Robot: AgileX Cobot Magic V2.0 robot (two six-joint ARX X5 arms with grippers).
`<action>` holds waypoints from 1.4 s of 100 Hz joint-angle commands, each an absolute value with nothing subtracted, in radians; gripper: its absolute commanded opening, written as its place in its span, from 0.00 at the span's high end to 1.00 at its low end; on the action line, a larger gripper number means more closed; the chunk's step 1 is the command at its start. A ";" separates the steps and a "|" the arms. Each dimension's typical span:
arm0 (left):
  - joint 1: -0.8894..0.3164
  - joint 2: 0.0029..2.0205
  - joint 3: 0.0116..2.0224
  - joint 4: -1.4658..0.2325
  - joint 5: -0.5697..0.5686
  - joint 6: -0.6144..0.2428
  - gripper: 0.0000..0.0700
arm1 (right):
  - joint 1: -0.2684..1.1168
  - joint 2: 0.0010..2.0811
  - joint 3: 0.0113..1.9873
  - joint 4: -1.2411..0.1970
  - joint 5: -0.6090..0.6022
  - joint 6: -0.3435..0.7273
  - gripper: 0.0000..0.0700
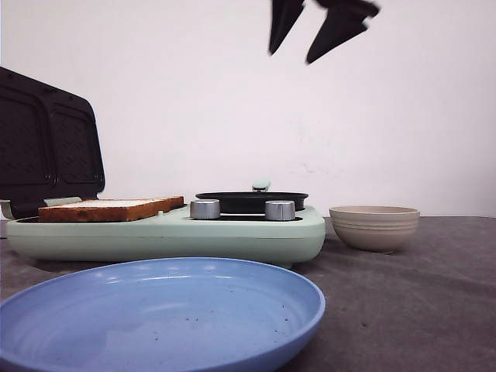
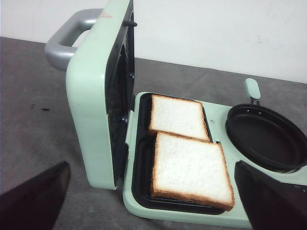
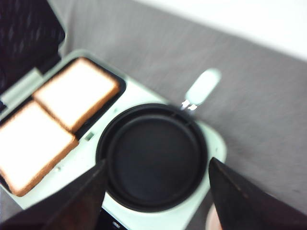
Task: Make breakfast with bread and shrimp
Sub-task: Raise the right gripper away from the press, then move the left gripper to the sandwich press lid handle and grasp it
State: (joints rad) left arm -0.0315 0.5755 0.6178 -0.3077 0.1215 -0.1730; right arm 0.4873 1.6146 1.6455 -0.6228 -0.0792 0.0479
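Two bread (image 2: 184, 153) slices lie side by side on the mint breakfast maker's (image 1: 232, 232) grill plate, at 9 o'clock from its black pan (image 3: 152, 160). The right end effector (image 1: 314, 31) hangs spread above the pan; the left end effector (image 2: 148, 201) is spread too.

My right gripper (image 1: 310, 35) hangs high with its fingers spread, open air between it and the round black pan (image 3: 152, 160) below. The pan's handle (image 3: 203, 87) points outward from its far rim. On the left, the raised lid (image 2: 98, 91) walls off that side of the bread (image 2: 189, 170); I can reach the slices from above. The blue plate (image 1: 155, 310) blocks the near approach, the bowl (image 1: 374, 226) sits right.
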 commanded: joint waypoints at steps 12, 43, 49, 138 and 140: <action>-0.034 0.578 0.629 -0.299 0.120 -0.174 0.00 | 0.459 1.430 1.402 -0.495 -0.086 0.036 0.42; -0.034 0.578 0.629 -0.300 0.120 -0.174 0.00 | 0.447 1.039 0.950 -0.335 -0.097 0.049 0.41; -0.034 0.578 0.629 -0.300 0.120 -0.174 0.00 | 0.447 0.970 0.882 -0.325 -0.095 0.058 0.42; -0.034 0.572 0.629 -0.304 0.124 -0.178 0.00 | 0.448 0.461 0.394 -0.373 0.001 0.300 0.41; -0.034 0.572 0.629 -0.307 0.125 -0.179 0.00 | 0.448 0.461 0.394 -0.374 0.001 0.300 0.41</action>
State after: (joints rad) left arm -0.0315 0.5697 0.6178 -0.3103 0.1223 -0.1745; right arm 0.4423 0.4580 0.3981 -0.3790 -0.0036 0.2859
